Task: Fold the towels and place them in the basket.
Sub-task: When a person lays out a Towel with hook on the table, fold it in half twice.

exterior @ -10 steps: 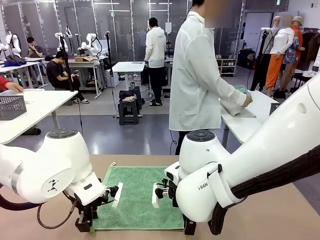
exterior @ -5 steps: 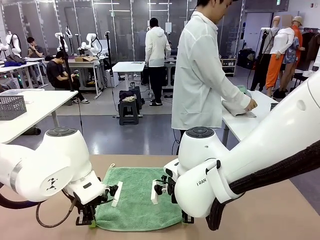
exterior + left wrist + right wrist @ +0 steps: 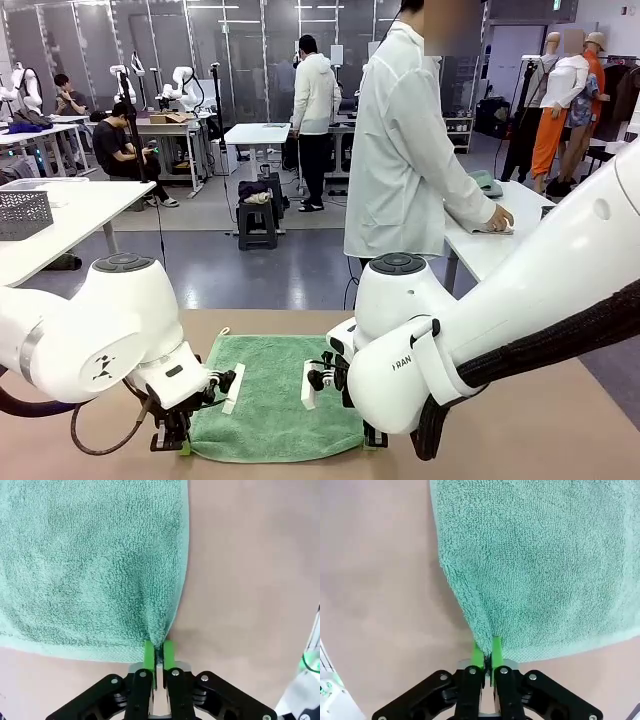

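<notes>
Now pinching: green pads (image 3: 148, 652) of left gripper (image 3: 159, 651) pressed together on one near corner of towel (image 3: 90, 555), with the cloth drawn into a small peak between them; pads (image 3: 496, 648) of right gripper (image 3: 486, 649) likewise shut on the other near corner. A second ago not yet fully closed, over a flat towel with a straight near edge; since then clamped, the near edge gathered at both corners and bowed outward on table (image 3: 560, 430). Rest of towel flat and unfolded between the two arms, far edge toward person (image 3: 410, 150). Judged as grasp complete and first fold ready to start, probably by carrying both corners to the far edge together. Some risk of slip from so thin a bite. Pale towel (image 3: 478, 229) under the person's hand (image 3: 497, 217) on side table (image 3: 480, 255), well apart
</notes>
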You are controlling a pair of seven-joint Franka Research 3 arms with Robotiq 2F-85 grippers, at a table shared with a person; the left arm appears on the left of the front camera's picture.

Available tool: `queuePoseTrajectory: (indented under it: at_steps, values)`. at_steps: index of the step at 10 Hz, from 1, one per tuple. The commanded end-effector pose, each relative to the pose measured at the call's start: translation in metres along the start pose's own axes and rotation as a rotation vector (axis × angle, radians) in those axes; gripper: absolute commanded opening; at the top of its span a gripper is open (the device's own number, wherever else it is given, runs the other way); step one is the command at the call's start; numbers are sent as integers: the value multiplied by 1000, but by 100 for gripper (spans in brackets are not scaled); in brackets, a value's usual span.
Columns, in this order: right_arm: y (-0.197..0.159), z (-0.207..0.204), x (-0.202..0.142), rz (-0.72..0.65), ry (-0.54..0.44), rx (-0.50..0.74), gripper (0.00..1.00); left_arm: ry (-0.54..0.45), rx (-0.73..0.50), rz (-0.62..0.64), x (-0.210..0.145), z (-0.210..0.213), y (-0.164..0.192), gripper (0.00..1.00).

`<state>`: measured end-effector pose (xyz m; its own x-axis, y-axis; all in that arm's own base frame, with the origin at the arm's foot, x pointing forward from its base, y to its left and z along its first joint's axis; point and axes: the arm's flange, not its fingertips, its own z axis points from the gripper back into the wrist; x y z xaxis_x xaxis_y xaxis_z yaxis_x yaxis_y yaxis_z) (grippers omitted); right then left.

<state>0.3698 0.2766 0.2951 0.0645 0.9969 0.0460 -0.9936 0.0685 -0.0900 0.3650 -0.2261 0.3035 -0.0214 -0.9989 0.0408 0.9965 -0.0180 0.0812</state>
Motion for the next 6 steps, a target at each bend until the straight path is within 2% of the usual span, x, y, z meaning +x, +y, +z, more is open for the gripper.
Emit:
queuePoseTrajectory:
  at_steps: [1,3,4,5,6]
  values:
    - [0,3,-3,40,7,14,0,19,-6,-28,-19,3,-29,0]
    - [0,5,-4,35,4,15,0,18,-6,-32,-18,3,-30,0]
    - [-1,5,-2,-9,22,10,0,10,34,1,-17,6,-31,0]
    - [0,0,0,19,1,0,0,1,0,-12,0,1,0,0]
    - [0,0,0,19,1,0,0,1,0,-12,0,1,0,0]
